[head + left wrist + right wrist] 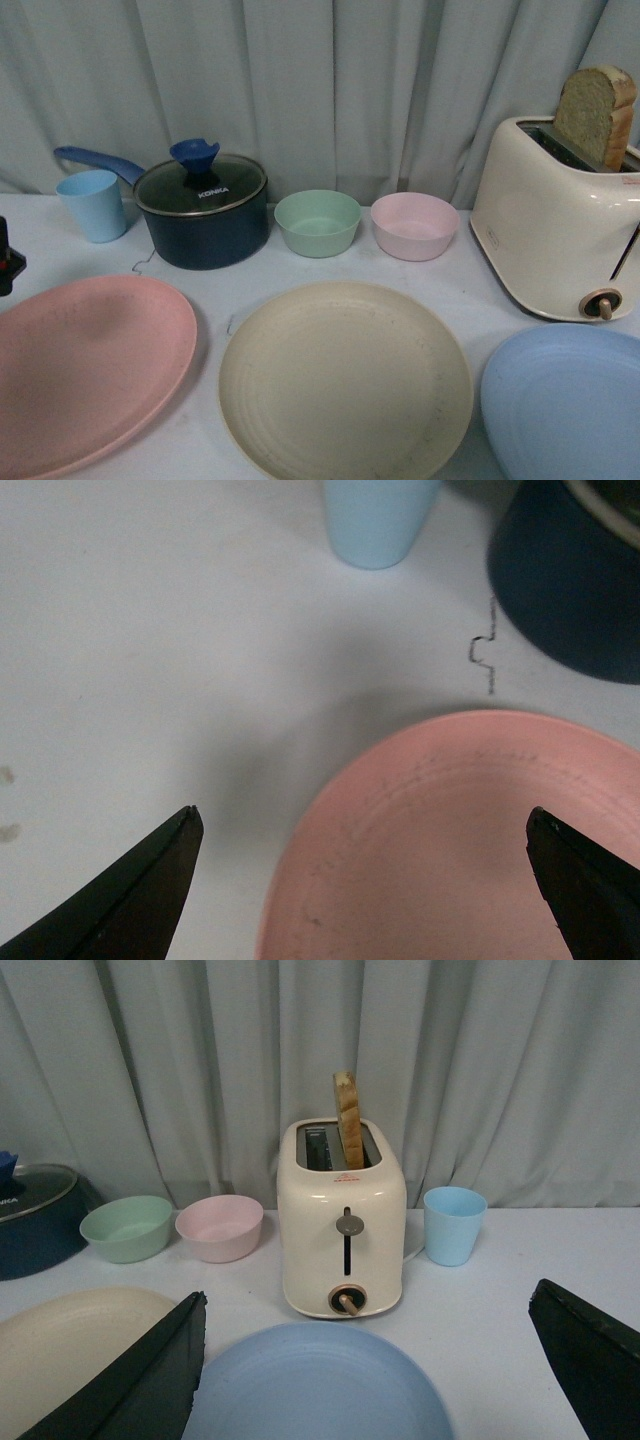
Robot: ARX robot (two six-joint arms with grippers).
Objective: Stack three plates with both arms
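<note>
The white bench (pixel 440 275) carries three wide plates side by side along its near edge, none stacked yet. The pink plate (pixel 85 365) is on the left, the cream plate (pixel 345 380) in the middle and the light blue plate (pixel 565 405) on the right, each lying flat. To me they look like light, stiff matte plastic, hardly fragile. They are so shallow that the rim is the only place to pinch, and one might skid on the smooth bench as a finger noses under it. A cream toaster (pixel 555 225) stands behind the blue one, a dark saucepan (pixel 205 215) behind the pink. The left tool (pixel 362 815) hangs spread wide and empty over the pink plate's edge, one finger above bare bench, the other above the plate. The right tool (pixel 368 1295) is likewise splayed and empty, the blue plate lying below between its fingers.
</note>
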